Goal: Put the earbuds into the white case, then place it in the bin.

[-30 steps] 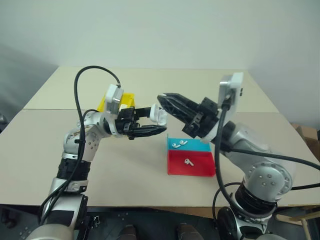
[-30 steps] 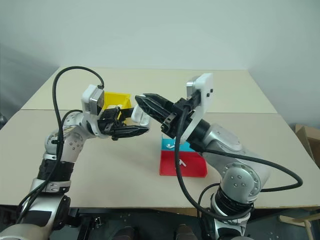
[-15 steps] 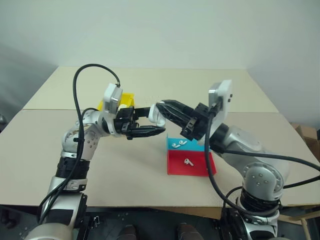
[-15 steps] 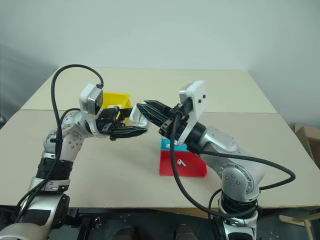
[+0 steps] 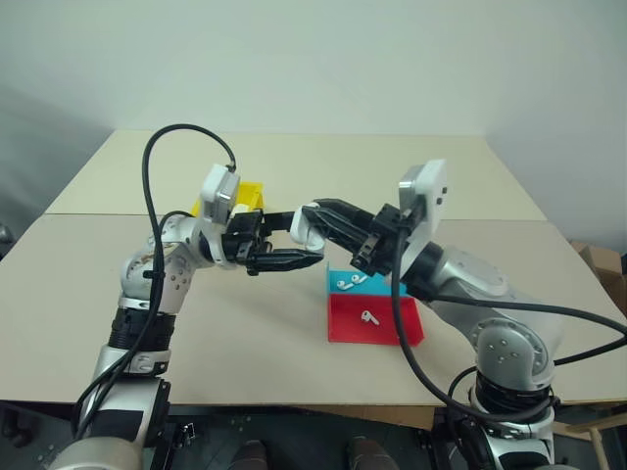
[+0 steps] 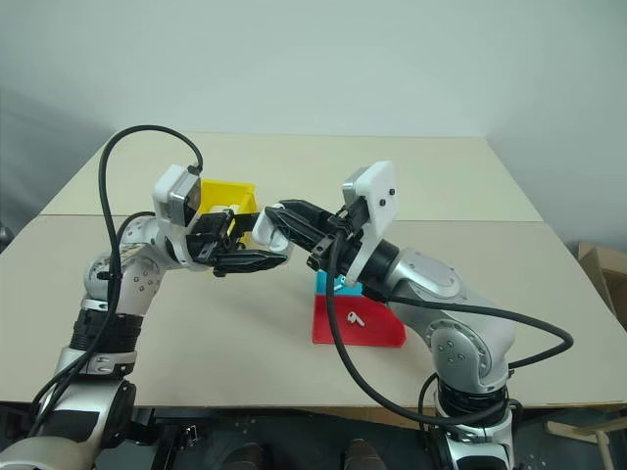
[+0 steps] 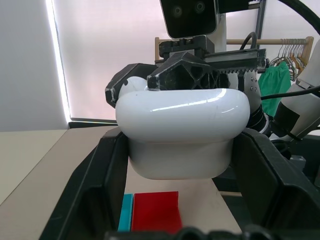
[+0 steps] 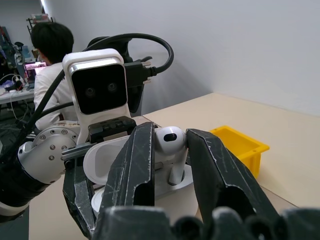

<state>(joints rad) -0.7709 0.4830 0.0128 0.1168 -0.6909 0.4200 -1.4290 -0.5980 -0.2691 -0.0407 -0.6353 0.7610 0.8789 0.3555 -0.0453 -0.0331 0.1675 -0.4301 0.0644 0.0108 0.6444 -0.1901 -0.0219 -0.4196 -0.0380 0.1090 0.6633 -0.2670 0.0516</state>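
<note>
The left claw (image 5: 294, 238) grips the open white case (image 8: 150, 175) above the table (image 5: 294, 323), while the right claw (image 8: 170, 150) pinches an earbud (image 8: 171, 145) over it

No readable text, label, brand, number or sign appears on anything here, though fine print on small or distant surfaces may simply be too small to tell.
</note>
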